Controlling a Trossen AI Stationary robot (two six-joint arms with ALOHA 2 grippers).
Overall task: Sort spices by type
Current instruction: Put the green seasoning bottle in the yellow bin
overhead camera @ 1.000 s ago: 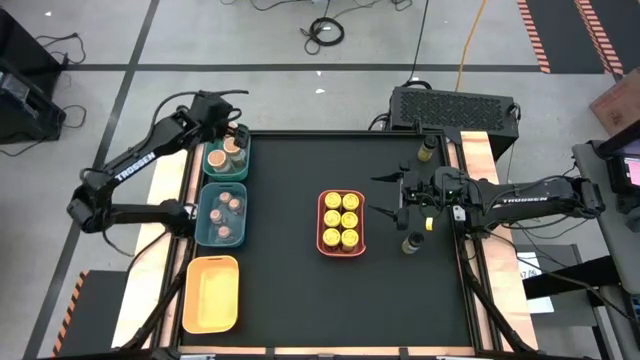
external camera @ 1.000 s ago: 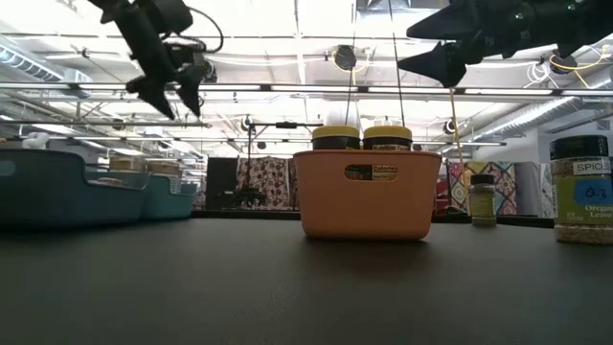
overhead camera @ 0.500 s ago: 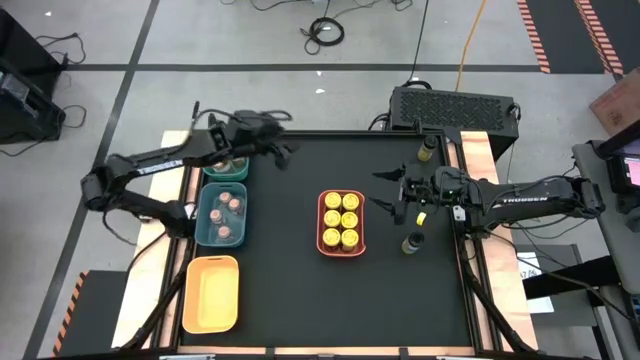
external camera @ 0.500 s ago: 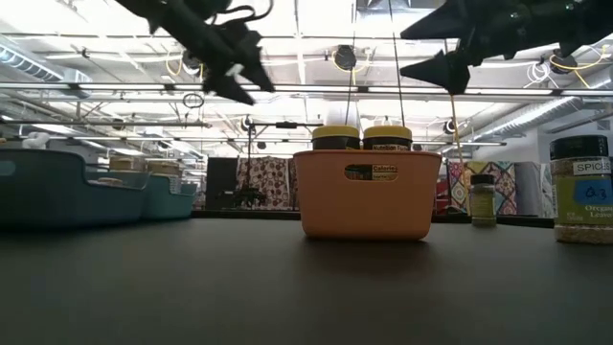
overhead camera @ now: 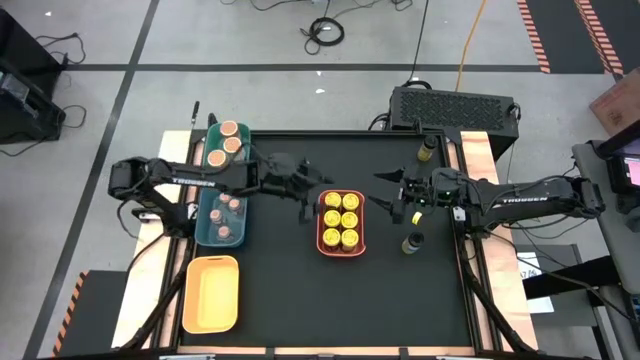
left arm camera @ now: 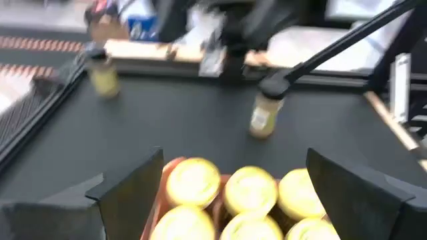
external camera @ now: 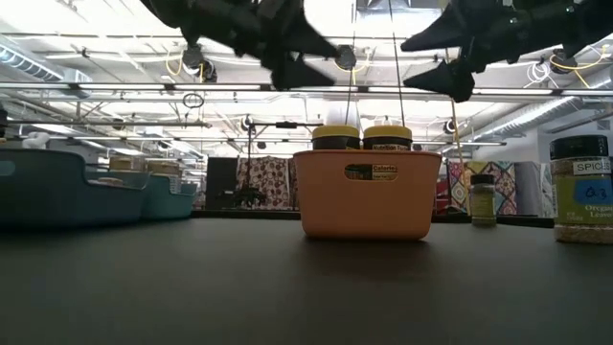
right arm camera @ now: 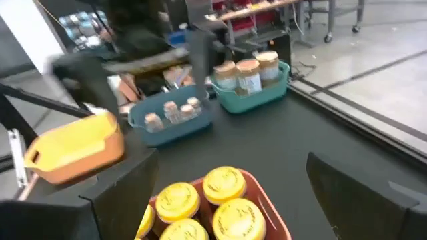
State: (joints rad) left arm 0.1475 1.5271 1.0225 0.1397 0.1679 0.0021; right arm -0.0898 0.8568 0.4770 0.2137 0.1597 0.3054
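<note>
Left pincer [overhead camera: 306,192] hangs spread and empty just left of the coral tray [overhead camera: 322,240], which holds six yellow-lidded jars [overhead camera: 341,220]. Right pincer [overhead camera: 392,203] is spread and empty to the tray's right. Two jars [overhead camera: 411,243] stand loose on the bench [overhead camera: 280,290] near it.

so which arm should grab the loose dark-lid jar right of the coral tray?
Right. The right gripper hangs open beside the dark-lidded jar on its own side of the table. The left gripper, also open, sits beyond the coral tray and would have to reach across its yellow-lidded jars.
</note>
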